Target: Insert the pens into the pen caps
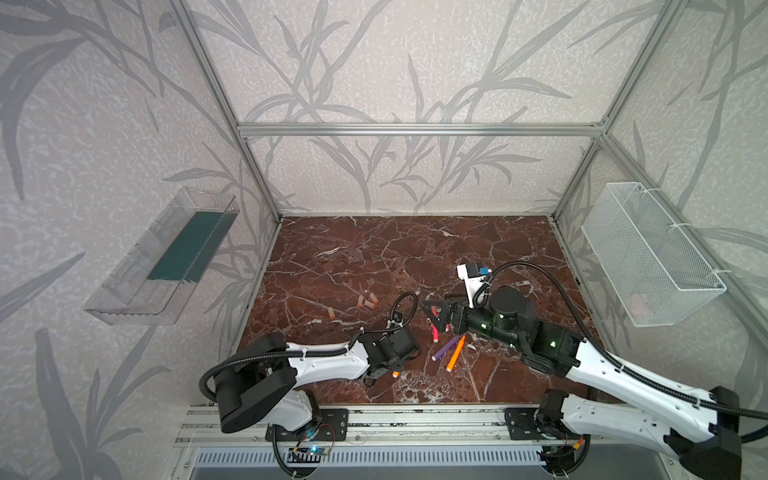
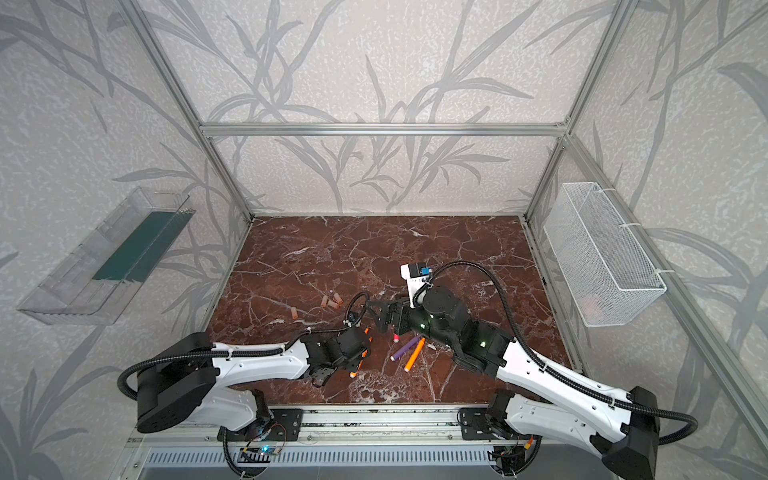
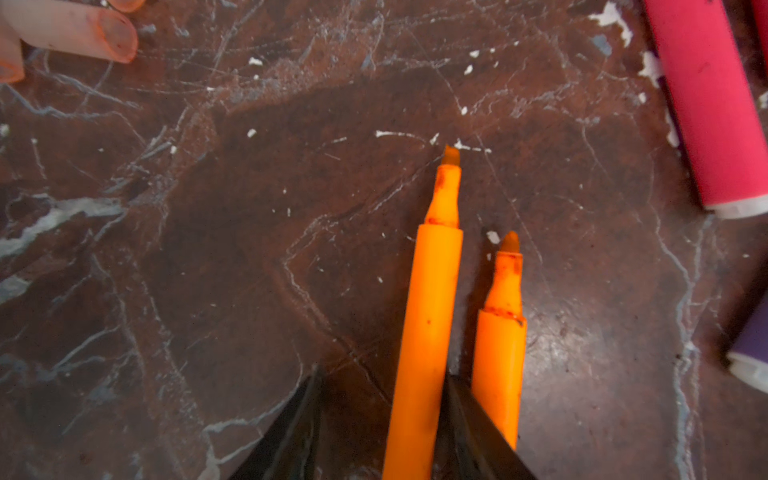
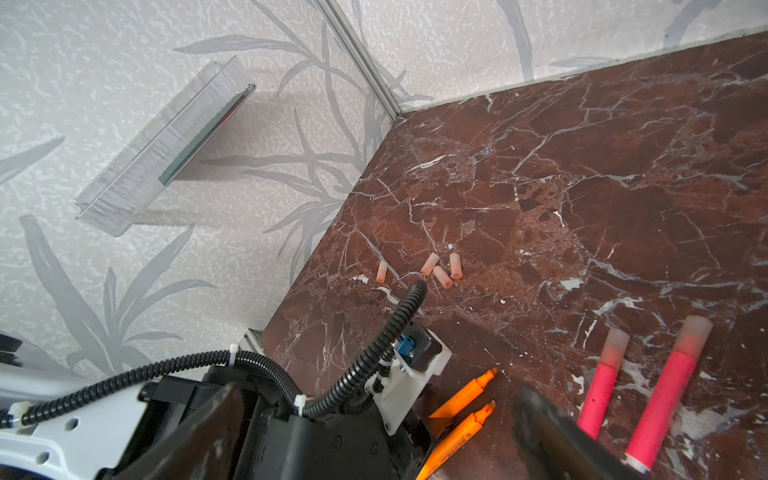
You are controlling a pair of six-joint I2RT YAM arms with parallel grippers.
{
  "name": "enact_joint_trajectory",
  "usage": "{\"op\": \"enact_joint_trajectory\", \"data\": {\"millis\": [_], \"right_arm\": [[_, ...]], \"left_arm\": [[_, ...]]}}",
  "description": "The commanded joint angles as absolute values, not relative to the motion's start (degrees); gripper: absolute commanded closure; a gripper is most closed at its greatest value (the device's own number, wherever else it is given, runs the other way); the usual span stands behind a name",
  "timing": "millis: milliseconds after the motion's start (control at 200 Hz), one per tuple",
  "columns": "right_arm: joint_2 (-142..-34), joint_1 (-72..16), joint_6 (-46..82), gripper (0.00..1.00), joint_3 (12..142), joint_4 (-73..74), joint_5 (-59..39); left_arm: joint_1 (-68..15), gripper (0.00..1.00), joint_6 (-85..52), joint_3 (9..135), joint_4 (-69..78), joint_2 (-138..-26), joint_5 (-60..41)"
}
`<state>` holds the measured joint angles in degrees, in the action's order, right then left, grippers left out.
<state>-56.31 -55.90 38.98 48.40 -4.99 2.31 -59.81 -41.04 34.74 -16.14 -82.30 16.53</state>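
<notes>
On the left wall I see a clear tray point(image 1: 124, 291) with a dark green strip inside that I cannot identify. Four loose pen caps point(image 4: 442, 277) lie on the tabletop point(image 1: 353, 249) left of centre, three clustered and one apart. The left jaws stand spread around one orange pen point(image 3: 428, 324), which leans on one jaw with a gap at the other. A second orange pen point(image 3: 500, 357) lies just outside them, and one back end shows out from under the arm. The right jaws gape wide, gripping nothing, just beside two pink pens point(image 4: 660, 399) already capped and half covered in both top views. A purple pen point(image 1: 444, 348) and a third orange pen point(image 1: 455, 354) lie near. Dark print along one orange barrel is too small to read. Something pinkish in the wire basket point(image 2: 602, 257) is blurred.
</notes>
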Motion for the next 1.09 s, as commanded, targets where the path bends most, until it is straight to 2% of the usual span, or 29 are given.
{"op": "enact_joint_trajectory", "data": {"millis": [0,255,580,775,1090], "right_arm": [[-57.1,-56.3,37.8,0.01,49.8,-6.9,5.3],[-55.5,-54.7,36.8,0.01,46.3,-9.3,13.9],[-53.3,-52.5,37.5,0.01,40.7,-7.4,15.7],[-54.7,-52.4,38.9,0.01,39.4,-6.1,14.6],[-55.0,-52.4,42.4,0.01,35.1,-2.6,16.4]], "left_arm": [[-59.4,0.53,-41.3,35.9,-15.9,-84.2,16.5],[-59.2,0.64,-41.3,36.9,-17.5,-85.7,15.4],[-59.0,0.71,-42.3,35.2,-17.1,-84.8,15.2],[-58.1,0.80,-42.3,33.7,-15.5,-83.8,14.6],[-54.7,0.86,-40.9,32.2,-12.9,-81.9,11.9]]}}
